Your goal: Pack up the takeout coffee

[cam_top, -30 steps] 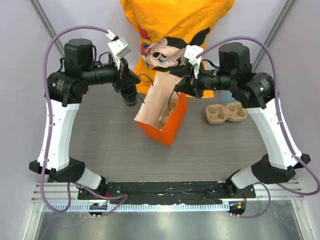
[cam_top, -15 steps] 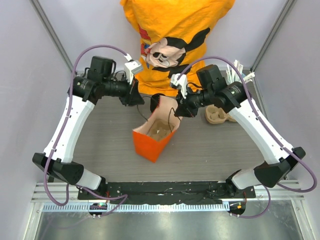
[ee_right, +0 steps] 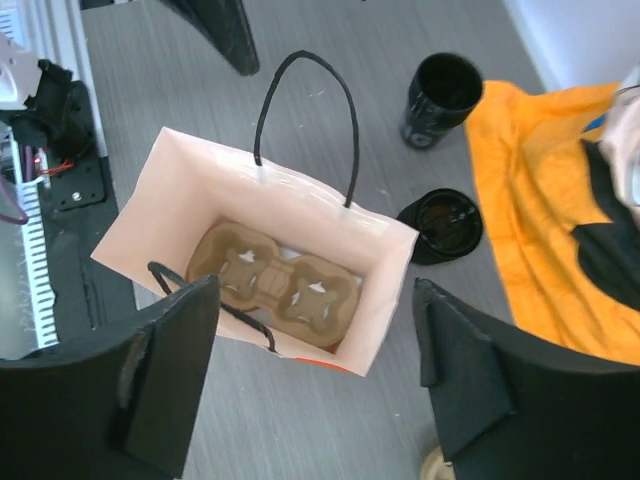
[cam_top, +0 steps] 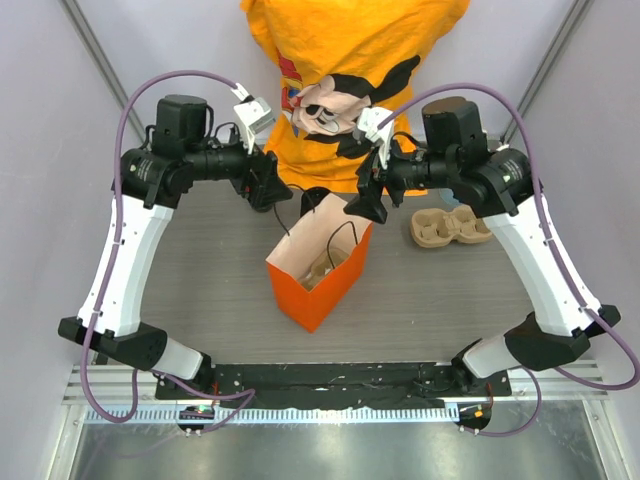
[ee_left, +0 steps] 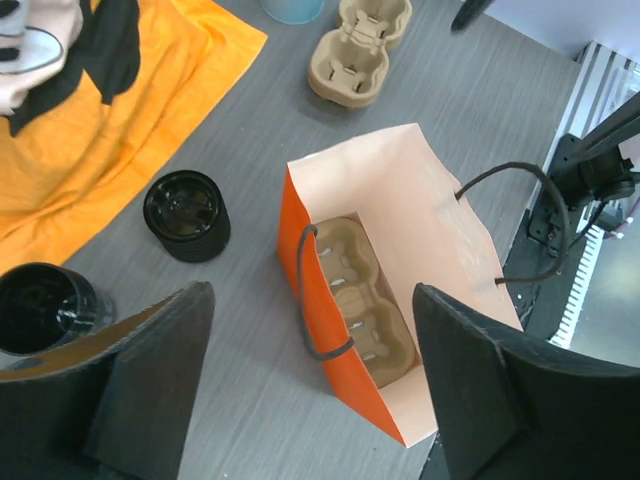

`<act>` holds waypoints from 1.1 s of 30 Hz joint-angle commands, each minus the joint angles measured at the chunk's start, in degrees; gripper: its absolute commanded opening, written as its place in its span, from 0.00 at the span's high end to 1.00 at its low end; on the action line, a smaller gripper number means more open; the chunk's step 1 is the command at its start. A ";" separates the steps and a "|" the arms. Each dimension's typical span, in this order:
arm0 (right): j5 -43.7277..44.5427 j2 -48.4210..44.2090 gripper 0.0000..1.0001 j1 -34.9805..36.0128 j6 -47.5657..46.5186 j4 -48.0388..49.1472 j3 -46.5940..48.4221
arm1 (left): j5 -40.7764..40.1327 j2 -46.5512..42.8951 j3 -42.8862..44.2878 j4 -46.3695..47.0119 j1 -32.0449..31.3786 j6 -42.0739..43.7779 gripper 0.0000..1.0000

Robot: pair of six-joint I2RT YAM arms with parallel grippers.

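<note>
The orange paper bag [cam_top: 312,290] stands open on the table between my arms, with a brown cup carrier [ee_right: 272,282] lying flat in its bottom. The takeout coffee [ee_right: 438,98], a black cup with a black top, stands beyond the bag near the orange cloth. It is almost wholly visible beside my left finger in the left wrist view [ee_left: 42,305]. My left gripper [cam_top: 272,188] and right gripper [cam_top: 366,198] hover above the bag's far side. Both are open and hold nothing [ee_left: 312,292] [ee_right: 315,288].
A short black round stack [ee_left: 186,215] [ee_right: 445,225] sits close behind the bag. A second brown carrier [cam_top: 452,225] lies on the table at the right. An orange cartoon-print cloth [cam_top: 350,60] covers the back. A blue cup rim [ee_left: 292,8] shows beyond the carrier.
Both grippers have gone from shut to open and let go of the bag. The bag was set down upright, and both arms have come down a little.
</note>
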 commanded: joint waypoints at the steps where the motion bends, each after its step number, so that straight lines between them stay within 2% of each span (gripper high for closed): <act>1: 5.70 1.02 0.09 0.71 1.37 -1.45 5.10 | -0.66 -0.89 2.06 -0.07 -0.21 0.87 0.09; 4: 11.50 1.81 0.00 2.56 2.16 -2.15 5.27 | -0.83 -0.62 1.54 0.19 -0.12 0.87 0.02; 8: 15.21 3.74 0.00 5.28 2.17 -5.05 7.90 | -1.45 -0.36 1.44 0.28 -0.21 0.87 0.00; 33: 15.92 5.42 0.00 8.89 0.32 -7.87 10.81 | -3.03 -0.09 -0.05 0.98 -0.21 1.39 0.00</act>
